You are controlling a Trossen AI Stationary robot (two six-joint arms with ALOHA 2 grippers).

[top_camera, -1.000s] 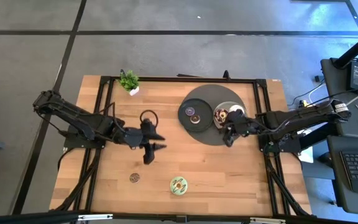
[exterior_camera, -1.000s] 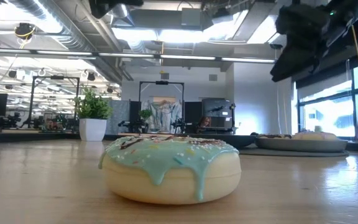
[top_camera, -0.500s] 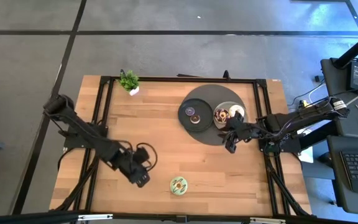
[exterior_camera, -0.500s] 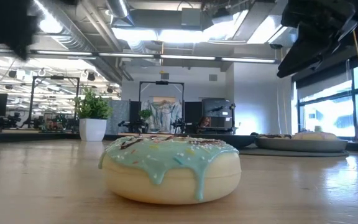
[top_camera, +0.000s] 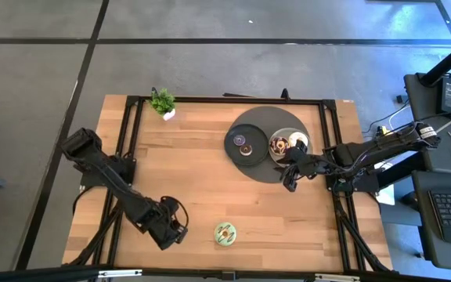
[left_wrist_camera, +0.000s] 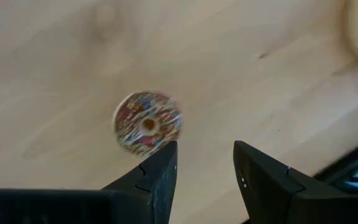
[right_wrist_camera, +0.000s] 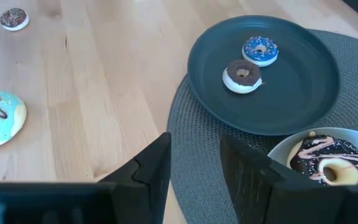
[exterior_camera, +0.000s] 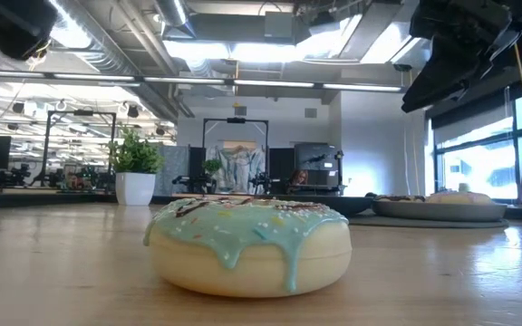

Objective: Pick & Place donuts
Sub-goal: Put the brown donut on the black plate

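A mint-iced donut (top_camera: 225, 233) lies flat on the wooden table near its near edge; it also fills the low view (exterior_camera: 247, 244). A coin-sized sprinkled mini donut (left_wrist_camera: 148, 122) lies flat on the wood. My left gripper (left_wrist_camera: 204, 165) hovers open above it, fingers just short of it. In the high view the left gripper (top_camera: 172, 229) hides this mini. A blue mini (right_wrist_camera: 260, 50) and a brown mini (right_wrist_camera: 242, 74) lie on a dark plate (right_wrist_camera: 303, 99). A chocolate donut (right_wrist_camera: 322, 165) lies on a pale plate. My right gripper (right_wrist_camera: 194, 162) is open, beside the plates (top_camera: 290, 178).
The plates rest on a round grey mat (top_camera: 268, 168) at the table's far right. A small potted plant (top_camera: 163, 102) stands at the far edge, left of centre. Bare wood spans the middle of the table (top_camera: 210, 172). Black frame rails run along both table sides.
My left arm has swung from the middle of the table toward the near left, and its gripper has tipped downward. It now stands over the sprinkled mini donut. The donuts have not moved.
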